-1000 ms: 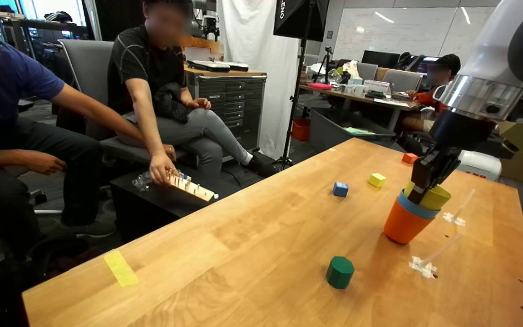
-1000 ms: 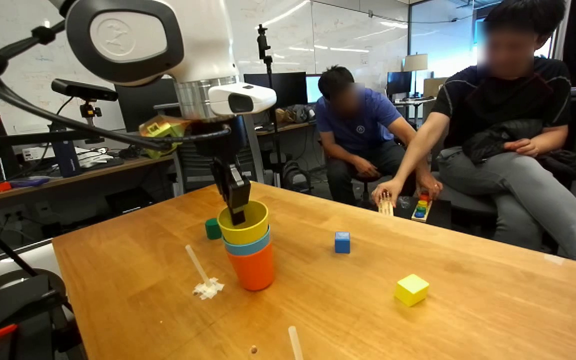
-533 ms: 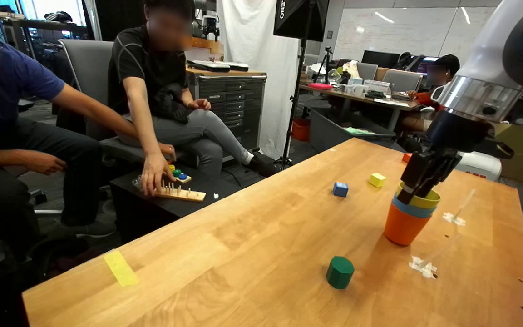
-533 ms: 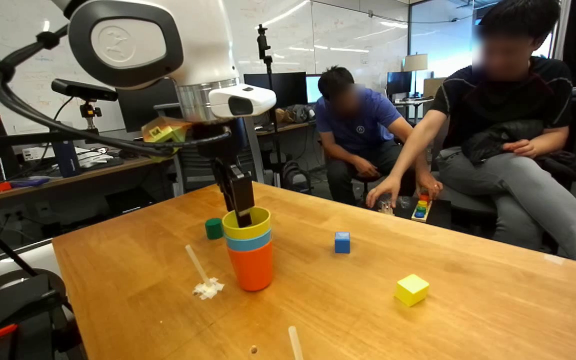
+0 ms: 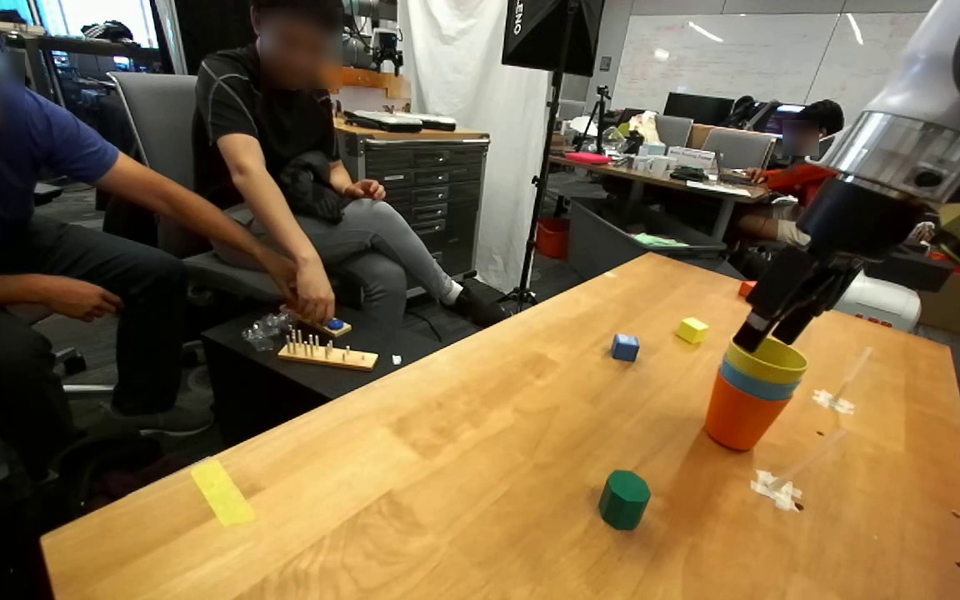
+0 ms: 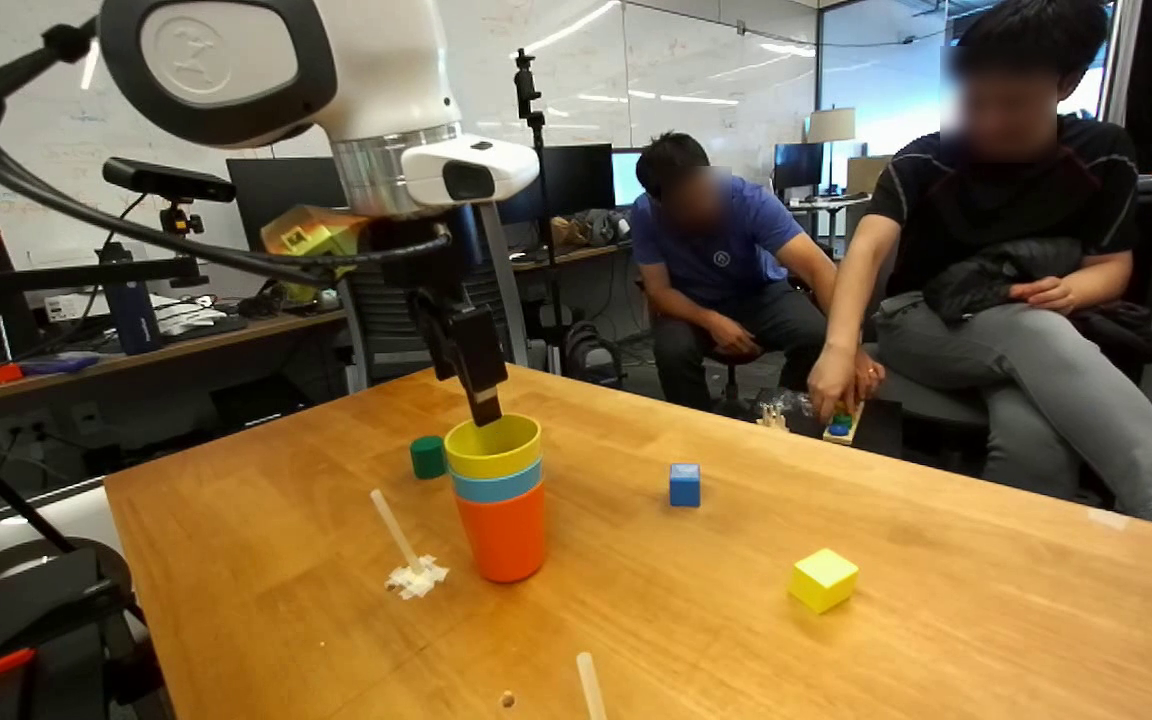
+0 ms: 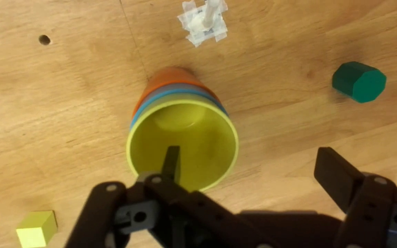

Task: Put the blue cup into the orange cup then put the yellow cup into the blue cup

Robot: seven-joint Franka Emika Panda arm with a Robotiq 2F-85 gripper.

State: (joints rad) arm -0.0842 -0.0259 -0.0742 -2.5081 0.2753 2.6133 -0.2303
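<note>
Plastic, likely light, stiff and a little slippery, forms the yellow cup (image 6: 496, 459), which sits inside the blue cup (image 6: 499, 486), itself nested in the orange cup (image 6: 503, 536). Your gripper (image 7: 249, 155) hangs above the orange cup, its fingers wide apart and gripping nothing, one over that cup and one out beside it. Should you need to adjust the yellow cup, pinch one wall lightly at the rim, since a hard pull may bring the blue cup along.

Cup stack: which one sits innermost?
The yellow cup, its mouth topmost; the blue cup shows only a band below it, and the orange cup is outermost.
</note>
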